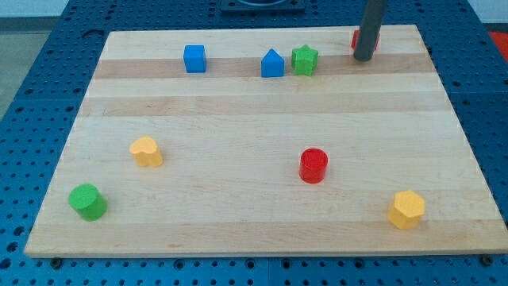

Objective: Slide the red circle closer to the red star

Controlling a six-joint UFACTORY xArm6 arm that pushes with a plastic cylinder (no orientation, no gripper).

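Pale wooden board (254,214) filling most of the view, laid on a blue perforated table (32,95) seen around its edges. Dark straight rod (371,24) coming down from the view's top right, with my tip (363,58) resting near the board's top edge, right against a red block (356,40) mostly hidden behind the rod; shape of that block impossible to make out, only a red sliver showing on both sides of the rod. No jaws on this arm, only the rod, so nothing apart, together or clamped. Yellow hexagonal block (407,209) near the view's bottom right corner of the board. Green cylinder (87,201) near the bottom left. Red circle (313,165), a short upright cylinder, standing right of the board's centre, well apart from my tip and from the half-hidden red block up at the top, with bare wood between. Yellow block (146,151) of rounded, heart-like outline at the left, above and right of the green cylinder. Along the top band: blue cube (194,58) at the left, then blue house-shaped block (272,63) touching or just beside green star (304,59) on its right, both left of my tip.
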